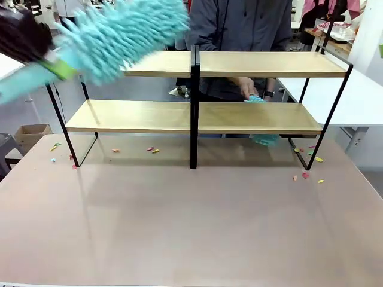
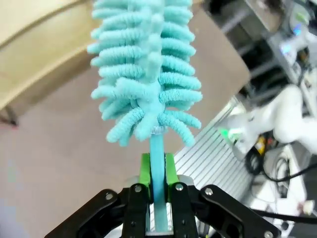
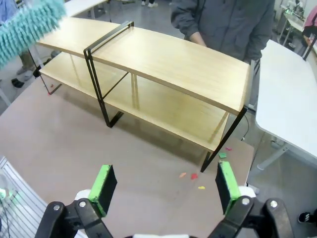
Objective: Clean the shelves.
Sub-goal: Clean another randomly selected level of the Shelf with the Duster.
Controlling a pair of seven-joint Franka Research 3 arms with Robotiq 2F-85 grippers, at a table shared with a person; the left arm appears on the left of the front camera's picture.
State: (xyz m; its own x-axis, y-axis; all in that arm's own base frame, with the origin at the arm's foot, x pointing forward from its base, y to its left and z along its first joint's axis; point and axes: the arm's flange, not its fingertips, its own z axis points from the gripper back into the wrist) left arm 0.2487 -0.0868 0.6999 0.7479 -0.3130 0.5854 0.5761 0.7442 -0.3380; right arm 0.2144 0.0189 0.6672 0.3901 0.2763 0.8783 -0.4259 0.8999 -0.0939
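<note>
Shelves (image 1: 197, 116): left hand (image 2: 157, 186) clenched on duster (image 2: 146, 74); right wrist view: right hand (image 3: 163, 186) released.

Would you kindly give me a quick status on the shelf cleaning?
Left pincer shut on duster, over top shelf's left end. Right pincer open, empty. Shelves bare. Person's hand holding another duster behind rack; scraps on table.

Three cameras, one shared rack

We face the shelves (image 1: 197, 116) head-on from across the desk (image 1: 191, 221); our right wrist sees them obliquely from above, our left wrist hugs the duster (image 2: 146, 74).
</note>
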